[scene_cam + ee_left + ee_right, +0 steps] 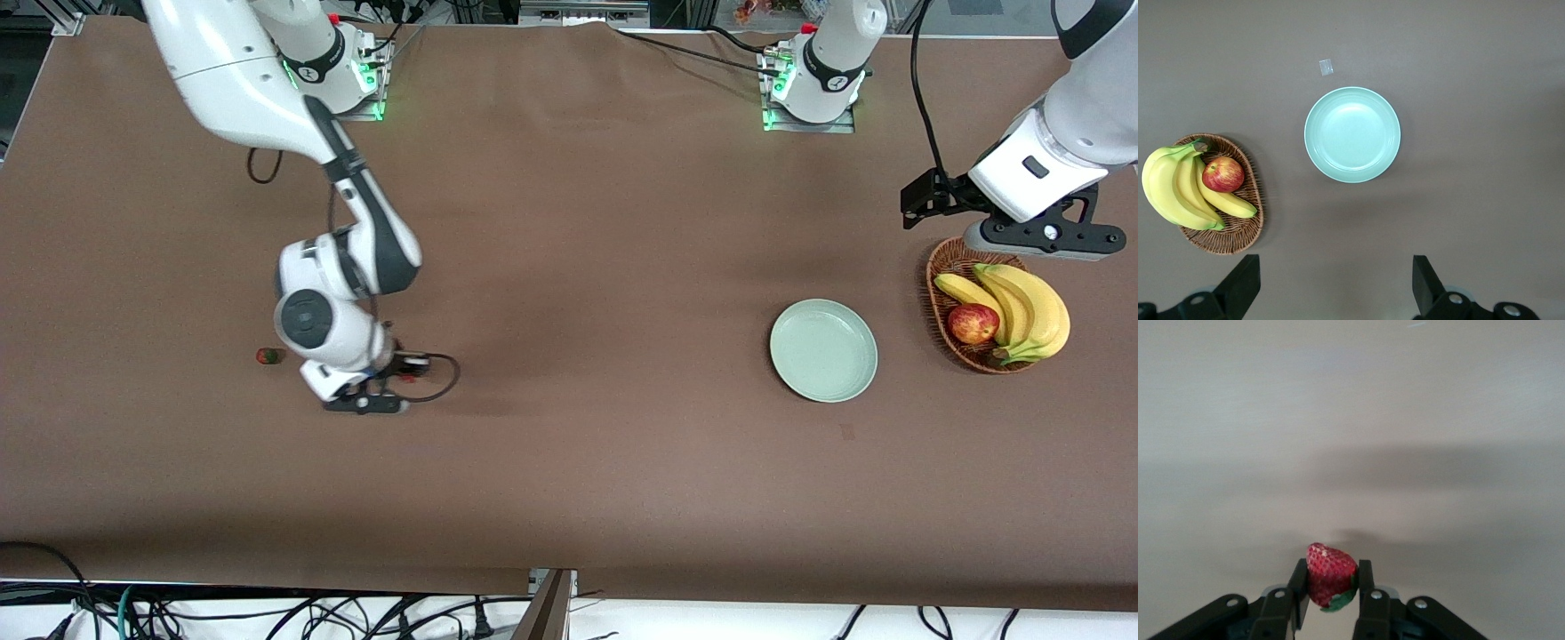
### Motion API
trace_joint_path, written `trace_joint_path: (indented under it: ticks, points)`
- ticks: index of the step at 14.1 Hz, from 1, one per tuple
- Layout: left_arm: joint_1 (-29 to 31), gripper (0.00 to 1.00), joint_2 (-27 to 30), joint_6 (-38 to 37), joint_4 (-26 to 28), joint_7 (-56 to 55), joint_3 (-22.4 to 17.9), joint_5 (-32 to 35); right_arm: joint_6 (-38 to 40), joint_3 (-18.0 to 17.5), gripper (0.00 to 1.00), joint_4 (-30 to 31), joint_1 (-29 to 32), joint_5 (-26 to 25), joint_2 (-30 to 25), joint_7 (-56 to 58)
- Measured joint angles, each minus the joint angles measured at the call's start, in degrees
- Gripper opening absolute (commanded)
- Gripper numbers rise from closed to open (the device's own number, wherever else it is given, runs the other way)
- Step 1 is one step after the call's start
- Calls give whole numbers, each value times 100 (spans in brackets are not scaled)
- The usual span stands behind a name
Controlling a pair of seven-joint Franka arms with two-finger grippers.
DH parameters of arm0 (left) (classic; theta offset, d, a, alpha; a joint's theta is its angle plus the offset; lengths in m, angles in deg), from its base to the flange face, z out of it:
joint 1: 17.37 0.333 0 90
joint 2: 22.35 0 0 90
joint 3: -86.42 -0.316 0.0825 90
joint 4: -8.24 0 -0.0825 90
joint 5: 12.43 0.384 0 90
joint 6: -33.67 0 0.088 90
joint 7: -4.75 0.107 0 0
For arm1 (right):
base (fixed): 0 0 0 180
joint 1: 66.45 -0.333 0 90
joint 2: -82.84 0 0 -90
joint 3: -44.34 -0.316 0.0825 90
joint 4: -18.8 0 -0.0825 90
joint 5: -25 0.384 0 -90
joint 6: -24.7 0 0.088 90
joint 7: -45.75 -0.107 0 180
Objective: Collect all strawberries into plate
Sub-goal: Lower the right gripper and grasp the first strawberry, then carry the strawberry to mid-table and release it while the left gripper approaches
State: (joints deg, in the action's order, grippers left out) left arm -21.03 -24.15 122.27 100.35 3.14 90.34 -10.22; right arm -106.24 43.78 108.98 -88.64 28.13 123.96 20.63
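A brown table (569,462) was seen under both arms. The right gripper (1331,603) was pinched on a strawberry (1330,583) low at the right arm's end, another strawberry (269,356) lying beside. The plate (823,350) sat by the basket (944,302); above it the left gripper (1335,293) was spread wide. No writing was legible

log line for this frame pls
right tool: shut on strawberry, low at the right arm's end of table | left tool: open, waiting over basket | second strawberry: on table | plate: empty
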Motion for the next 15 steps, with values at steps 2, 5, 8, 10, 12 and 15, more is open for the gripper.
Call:
trace_joint_path:
  ticks: [2, 5, 8, 10, 12, 15]
  points:
    - [0, 100, 0, 0, 0, 0, 0, 0, -50, -3, 16, -323, -485, 0, 208, -846]
    - [0, 100, 0, 0, -1, 0, 0, 0, -294, -5, 16, -714, -1183, 0, 502, -2013]
    - [0, 100, 0, -1, -2, 0, 0, 0, -636, -63, 16, -819, -1733, 1, 604, -2548]
    - [1, 100, 0, -5, -2, 0, 0, 0, -967, -309, 16, -821, -1911, 2, 649, -2907]
    - [2, 100, 0, -8, -2, 0, -5, -4, -1489, -574, 16, -821, -2035, 2, 784, -3284]
    - [4, 100, -8, -12, -2, 0, -7, -5, -2098, -641, 18, -843, -2291, 2, 1036, -3573]
